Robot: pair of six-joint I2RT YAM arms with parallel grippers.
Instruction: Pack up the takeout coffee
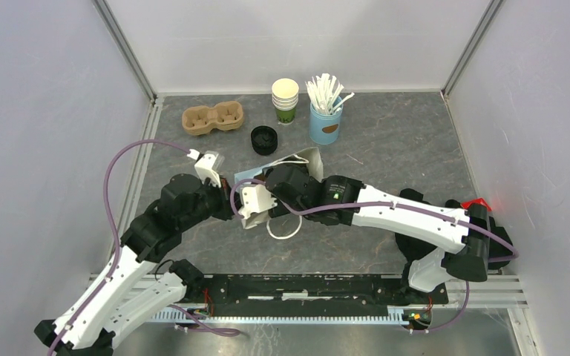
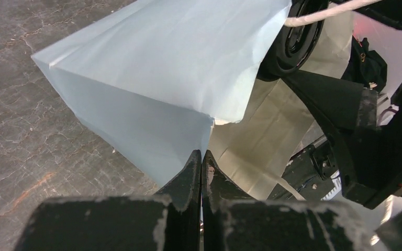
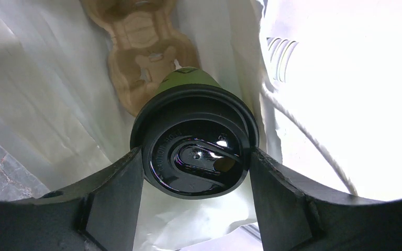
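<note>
The takeout coffee, green-sided with a round black lid, is inside the white paper bag. My right gripper is shut on it, one finger pressed against each side of the lid. A brown cardboard cup carrier lies in the bag just beyond the cup; whether the cup sits in it I cannot tell. My left gripper is shut on the edge of the paper bag at its mouth. From above, the bag lies mid-table and the right arm reaches into it, hiding the cup.
At the back stand a second cardboard carrier, a stack of lidless cups, loose black lids and a blue cup of white stirrers. The bag's cord handle lies toward the near edge. White walls close in three sides.
</note>
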